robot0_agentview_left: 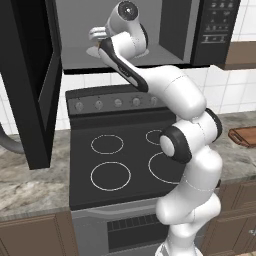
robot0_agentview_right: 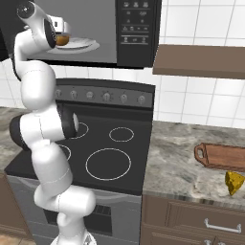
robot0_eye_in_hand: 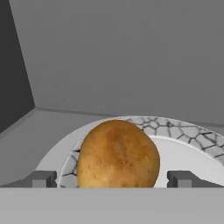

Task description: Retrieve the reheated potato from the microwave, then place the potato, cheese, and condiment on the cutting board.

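In the left base view, the white arm rises from the lower right, bends over the black stove (robot0_agentview_left: 120, 155) and reaches up into the open microwave (robot0_agentview_left: 215, 30), whose dark door (robot0_agentview_left: 30, 85) hangs swung out at the left; the wrist blocks the cavity, so the tool itself cannot be made out there, while one end of the cutting board (robot0_agentview_left: 243, 136) lies on the grey stone table (robot0_agentview_left: 30, 185) at the far right. In the right base view, the arm climbs from the lower left and its hand sits inside the microwave's grey interior, right up against the potato (robot0_agentview_right: 61, 40), a golden-brown lump resting on a white plate (robot0_agentview_right: 83, 46) on the microwave floor; the button panel stands to the right of the cavity and a brown shelf (robot0_agentview_right: 201, 61) juts out farther right. On the table to the right of the stove, the reddish-brown cutting board lies with its handle loop toward the stove, and the yellow cheese (robot0_agentview_right: 234, 183) wedge sits just in front of it, near the table's edge. In the hand view, the tool (robot0_eye_in_hand: 113, 178) has its jaws spread wide, one dark fingertip (robot0_eye_in_hand: 41, 178) left of the potato and the other right of it, neither touching it; the potato sits between them on the plate's crackle-patterned rim, with the grey back wall beyond.
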Controlling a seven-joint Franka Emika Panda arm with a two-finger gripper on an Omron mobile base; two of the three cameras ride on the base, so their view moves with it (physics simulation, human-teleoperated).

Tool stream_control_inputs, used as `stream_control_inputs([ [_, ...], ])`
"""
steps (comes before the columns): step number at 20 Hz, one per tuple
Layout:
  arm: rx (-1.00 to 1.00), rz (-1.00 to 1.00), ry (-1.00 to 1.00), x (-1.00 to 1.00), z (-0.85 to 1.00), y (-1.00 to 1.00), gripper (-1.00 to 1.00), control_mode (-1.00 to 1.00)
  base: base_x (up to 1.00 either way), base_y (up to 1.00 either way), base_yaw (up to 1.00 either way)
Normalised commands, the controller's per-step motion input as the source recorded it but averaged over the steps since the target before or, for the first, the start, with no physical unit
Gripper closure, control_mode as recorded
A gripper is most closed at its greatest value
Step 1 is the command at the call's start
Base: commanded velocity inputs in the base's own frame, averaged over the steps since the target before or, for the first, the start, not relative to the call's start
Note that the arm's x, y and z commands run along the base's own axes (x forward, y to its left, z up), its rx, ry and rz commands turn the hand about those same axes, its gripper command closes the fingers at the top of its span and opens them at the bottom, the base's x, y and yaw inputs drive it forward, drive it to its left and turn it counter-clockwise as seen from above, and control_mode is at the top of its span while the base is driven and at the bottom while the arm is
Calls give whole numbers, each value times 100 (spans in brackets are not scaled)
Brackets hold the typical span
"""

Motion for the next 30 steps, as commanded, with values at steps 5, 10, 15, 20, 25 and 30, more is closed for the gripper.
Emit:
stream_control_inputs([
  [5, 0, 0, 0, 13, -5, 0, -100, -100, 0, 0, 0],
  [10, 0, 0, 0, 11, -9, 0, -100, -100, 0, 0, 0],
  [15, 0, 0, 0, 18, -11, 0, -100, -100, 0, 0, 0],
  [20, 0, 0, 2, 21, -2, 0, -100, -100, 0, 0, 0],
  [25, 0, 0, 3, 12, -7, 0, -100, -100, 0, 0, 0],
  [30, 0, 0, 5, 10, -16, 0, -100, -100, 0, 0, 0],
])
